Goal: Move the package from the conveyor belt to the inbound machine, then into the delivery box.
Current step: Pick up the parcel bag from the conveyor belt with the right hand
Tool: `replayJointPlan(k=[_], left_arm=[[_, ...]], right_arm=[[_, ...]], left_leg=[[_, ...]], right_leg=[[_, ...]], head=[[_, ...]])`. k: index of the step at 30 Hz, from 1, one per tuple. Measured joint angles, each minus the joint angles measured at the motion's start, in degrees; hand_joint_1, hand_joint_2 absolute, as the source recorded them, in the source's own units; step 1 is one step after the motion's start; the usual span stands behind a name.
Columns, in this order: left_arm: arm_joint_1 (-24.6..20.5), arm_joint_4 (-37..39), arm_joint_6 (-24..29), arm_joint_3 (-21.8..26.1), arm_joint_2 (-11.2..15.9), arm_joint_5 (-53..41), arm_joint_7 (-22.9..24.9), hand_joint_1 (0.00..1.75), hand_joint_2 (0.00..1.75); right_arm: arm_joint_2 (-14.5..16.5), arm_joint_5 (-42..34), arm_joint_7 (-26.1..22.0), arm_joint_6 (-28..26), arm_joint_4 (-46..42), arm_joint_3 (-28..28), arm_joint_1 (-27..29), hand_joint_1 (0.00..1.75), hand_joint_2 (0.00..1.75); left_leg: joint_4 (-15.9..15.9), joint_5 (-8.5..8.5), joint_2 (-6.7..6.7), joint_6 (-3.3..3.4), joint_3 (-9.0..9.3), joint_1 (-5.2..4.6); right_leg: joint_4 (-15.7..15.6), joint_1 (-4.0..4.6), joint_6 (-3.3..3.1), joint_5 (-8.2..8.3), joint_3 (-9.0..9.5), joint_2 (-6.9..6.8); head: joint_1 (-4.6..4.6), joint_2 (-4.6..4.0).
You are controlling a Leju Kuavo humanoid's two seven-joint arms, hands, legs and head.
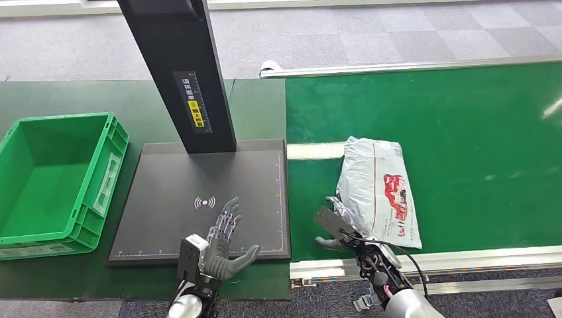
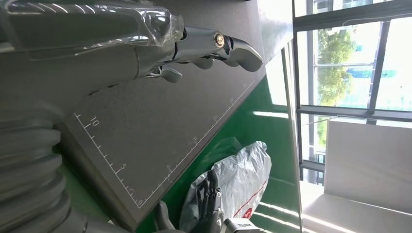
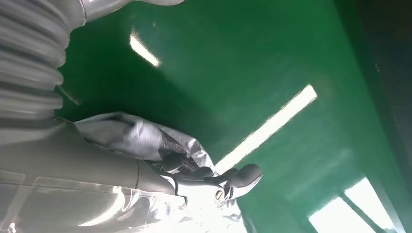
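package (image 1: 378, 189) lies on the green conveyor belt (image 1: 464, 132), its near left corner under the right hand (image 1: 338, 228), fingers set on the wrinkled film; whether they actually pinch it cannot be told, the contact being hidden. left hand (image 1: 225, 248) is released, fingers spread above the black scanner plate (image 1: 166, 199), probably waiting to receive. green box (image 1: 56, 179) stands just left, partly cut off.
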Motion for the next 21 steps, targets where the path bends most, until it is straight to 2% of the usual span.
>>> replayJointPlan(k=[16,21], left_arm=[[0.02,-0.03,0.20,0.37,0.00,-0.08,0.15,0.00,1.75],[0.02,-0.04,0.20,0.37,-0.02,-0.09,0.16,0.00,1.75]], right_arm=[[-1.46,2.66,0.33,-7.00,-2.42,1.73,0.49,0.00,1.75],[-1.90,3.01,0.02,-7.59,-4.30,1.83,0.35,0.00,1.75]], left_leg=[[0.00,0.00,-0.02,0.00,-0.02,0.00],[0.00,0.00,-0.03,0.00,-0.03,0.00]], right_leg=[[0.00,0.00,0.00,0.00,-0.01,0.00],[0.00,0.01,0.00,0.00,-0.02,0.00]], head=[[0.00,0.00],[-0.02,0.00]])
